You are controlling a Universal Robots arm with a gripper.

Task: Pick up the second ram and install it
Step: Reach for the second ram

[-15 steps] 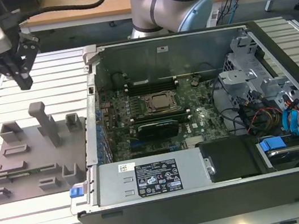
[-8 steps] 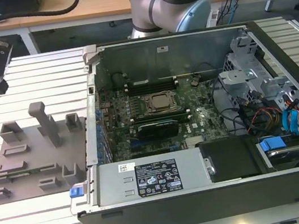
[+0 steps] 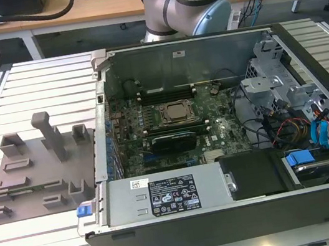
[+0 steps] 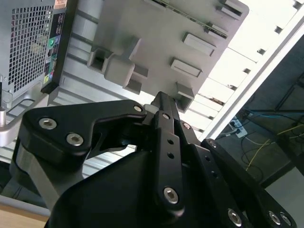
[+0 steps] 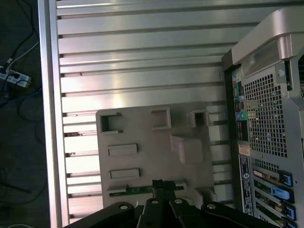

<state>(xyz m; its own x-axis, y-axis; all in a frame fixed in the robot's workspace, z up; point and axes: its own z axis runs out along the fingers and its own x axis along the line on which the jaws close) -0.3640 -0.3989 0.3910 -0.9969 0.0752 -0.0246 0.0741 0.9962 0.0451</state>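
Our black claw (image 5: 164, 182) hung with its fingers pressed together, holding nothing. The thin green circuit-board stick (image 5: 130, 191) lay in the grey plastic holder plate (image 5: 142, 128), straight ahead of the tips, crosswise to their parting line.

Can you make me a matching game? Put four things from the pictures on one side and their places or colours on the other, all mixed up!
Things:
1. second ram
2. grey holder plate
3. CPU socket
4. gripper

Clues:
A. in the middle of the open computer case
B. green stick on the holder plate
C. black, right by the green stick
D. flat on the slatted table, beside the case

Pairs: 1-B, 2-D, 3-A, 4-C
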